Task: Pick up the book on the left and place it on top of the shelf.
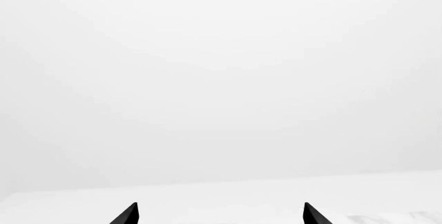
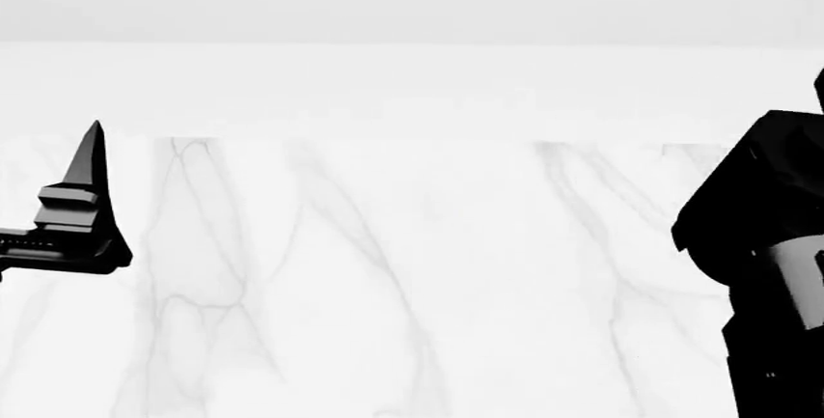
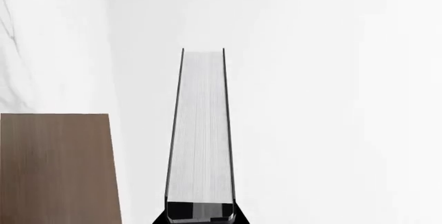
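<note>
The book (image 3: 200, 125) appears edge-on in the right wrist view, its white page edges framed by two thin black covers. My right gripper (image 3: 200, 217) is shut on its near end and holds it out in the air. Beside the book and lower lies a brown board of the shelf (image 3: 55, 167), apart from it. My left gripper (image 1: 221, 214) is open, with only white surface between its two black fingertips. The head view shows a left finger (image 2: 87, 172) pointing up at the left edge and the right arm (image 2: 766, 235) at the right edge. The book is out of the head view.
A white marble table top (image 2: 386, 283) with grey veins fills the head view, with a plain white wall (image 2: 412, 80) behind it. The right wrist view has pale surface all round the book.
</note>
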Controlling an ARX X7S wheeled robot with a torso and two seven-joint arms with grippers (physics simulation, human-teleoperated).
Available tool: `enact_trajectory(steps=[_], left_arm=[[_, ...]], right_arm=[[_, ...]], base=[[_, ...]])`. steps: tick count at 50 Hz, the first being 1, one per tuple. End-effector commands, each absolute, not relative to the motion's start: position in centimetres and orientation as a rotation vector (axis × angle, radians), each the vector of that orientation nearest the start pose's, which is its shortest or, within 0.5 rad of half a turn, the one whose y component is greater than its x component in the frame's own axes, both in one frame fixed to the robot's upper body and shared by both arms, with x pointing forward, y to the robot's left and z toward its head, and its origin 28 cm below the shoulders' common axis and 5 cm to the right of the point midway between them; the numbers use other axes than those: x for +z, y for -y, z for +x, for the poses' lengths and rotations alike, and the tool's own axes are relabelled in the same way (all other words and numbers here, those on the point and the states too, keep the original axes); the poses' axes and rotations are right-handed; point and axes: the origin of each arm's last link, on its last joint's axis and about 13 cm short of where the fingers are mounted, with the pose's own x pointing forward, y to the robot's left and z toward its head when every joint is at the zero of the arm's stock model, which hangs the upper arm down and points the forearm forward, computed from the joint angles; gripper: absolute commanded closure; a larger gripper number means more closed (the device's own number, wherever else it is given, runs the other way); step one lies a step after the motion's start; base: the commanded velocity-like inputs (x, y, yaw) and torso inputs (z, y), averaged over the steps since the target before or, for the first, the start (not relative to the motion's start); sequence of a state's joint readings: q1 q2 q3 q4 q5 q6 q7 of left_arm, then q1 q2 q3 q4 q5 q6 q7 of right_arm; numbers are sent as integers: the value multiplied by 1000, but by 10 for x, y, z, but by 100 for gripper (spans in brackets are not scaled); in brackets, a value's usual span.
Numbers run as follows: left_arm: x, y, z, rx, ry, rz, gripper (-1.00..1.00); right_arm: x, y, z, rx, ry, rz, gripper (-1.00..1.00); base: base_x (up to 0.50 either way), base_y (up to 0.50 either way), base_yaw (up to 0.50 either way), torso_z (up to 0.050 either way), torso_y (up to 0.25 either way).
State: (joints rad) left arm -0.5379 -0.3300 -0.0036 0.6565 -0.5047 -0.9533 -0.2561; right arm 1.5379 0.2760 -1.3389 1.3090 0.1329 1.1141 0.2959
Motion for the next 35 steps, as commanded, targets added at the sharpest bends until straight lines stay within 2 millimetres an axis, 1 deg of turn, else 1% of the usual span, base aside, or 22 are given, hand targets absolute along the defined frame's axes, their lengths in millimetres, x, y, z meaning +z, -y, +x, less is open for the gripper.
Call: enact_trajectory(steps=[1,6,14,23,35], left_arm=[[208,-238,250,-21,199,21,-100],[209,-238,251,-22,199,22,-100],[210,-239,249,-19,202,22,-100],[210,-239,249,-18,203,22,-100],[210,-239,249,-16,202,24,-100]], right_arm=[[253,257,361,-1126,-869,-1390,100],[251,260,357,-1153,-900,-1395,100],[248,257,358,-1133,-920,-1357,100],[244,257,356,-1130,-945,-1353,100],[234,259,353,-1107,-995,-1318,100]], base=[[0,0,0,0,11],[0,0,0,0,0],[0,0,0,0,1],[0,0,0,0,1],[0,0,0,0,1]])
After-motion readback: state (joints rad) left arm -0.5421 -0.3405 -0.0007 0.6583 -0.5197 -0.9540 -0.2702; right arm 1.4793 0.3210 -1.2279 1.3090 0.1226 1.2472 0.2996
